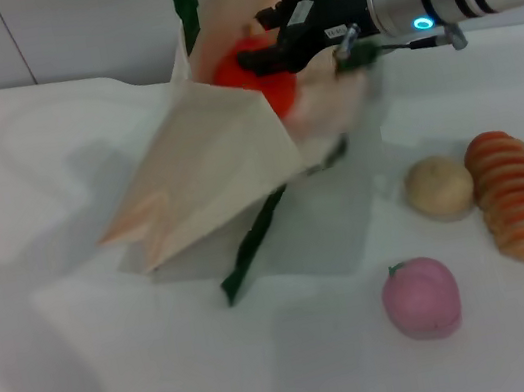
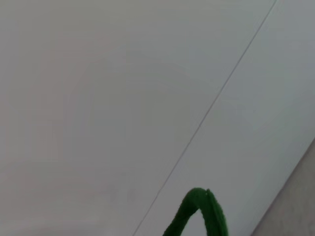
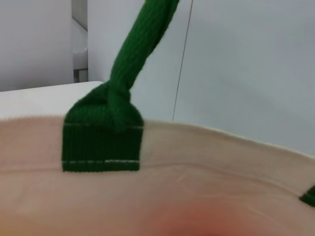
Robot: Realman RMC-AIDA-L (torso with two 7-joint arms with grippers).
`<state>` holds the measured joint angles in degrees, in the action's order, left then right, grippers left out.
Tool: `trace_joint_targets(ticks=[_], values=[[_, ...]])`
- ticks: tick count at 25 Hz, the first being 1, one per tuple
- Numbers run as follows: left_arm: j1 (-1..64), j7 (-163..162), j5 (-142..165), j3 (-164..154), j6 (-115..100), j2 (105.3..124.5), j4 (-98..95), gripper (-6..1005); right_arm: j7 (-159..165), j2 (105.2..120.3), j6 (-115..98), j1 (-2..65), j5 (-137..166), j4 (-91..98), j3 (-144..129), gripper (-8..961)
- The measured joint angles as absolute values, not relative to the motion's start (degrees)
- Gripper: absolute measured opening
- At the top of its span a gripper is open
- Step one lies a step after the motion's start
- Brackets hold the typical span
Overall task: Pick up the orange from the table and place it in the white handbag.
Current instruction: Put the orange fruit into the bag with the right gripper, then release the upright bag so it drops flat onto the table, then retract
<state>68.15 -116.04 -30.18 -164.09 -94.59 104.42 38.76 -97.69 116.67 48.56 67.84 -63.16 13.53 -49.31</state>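
The white handbag (image 1: 206,165) is raised at the back of the table (image 1: 49,315), its mouth held up and its body sloping down to the tabletop. One green handle (image 1: 183,2) runs up out of the head view; the other (image 1: 250,244) trails on the table. My right gripper (image 1: 276,46) reaches in from the right and is opening at the orange (image 1: 251,76) at the bag's mouth. The right wrist view shows the bag's rim (image 3: 206,162), a green handle tab (image 3: 101,142) and an orange blur (image 3: 197,223). The left wrist view shows only a green handle loop (image 2: 202,214); my left gripper is out of view.
To the right on the table lie a beige round bun (image 1: 438,187), a ridged orange-and-cream loaf (image 1: 514,195) and a pink round fruit (image 1: 421,298). A white wall (image 1: 61,33) stands behind the table.
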Motion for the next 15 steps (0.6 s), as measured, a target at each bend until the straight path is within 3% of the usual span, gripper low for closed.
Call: trace_joint_targets(ticks=[5, 11, 15], values=[[66.68, -115.87, -31.70, -164.09, -94.51, 104.33, 38.76, 17, -97.35, 116.63, 49.71, 67.66, -63.19, 13.79, -49.02, 662], [64.82, -116.09, -32.36, -164.09, -92.11, 104.05, 37.82, 17, -96.35, 116.26, 50.96, 67.27, -63.20, 14.27, -48.84, 886], [63.47, -116.01, -33.36, -164.09, -88.51, 103.16, 33.39, 20, -94.84, 116.08, 51.31, 65.77, -62.99, 16.62, -49.11, 889]])
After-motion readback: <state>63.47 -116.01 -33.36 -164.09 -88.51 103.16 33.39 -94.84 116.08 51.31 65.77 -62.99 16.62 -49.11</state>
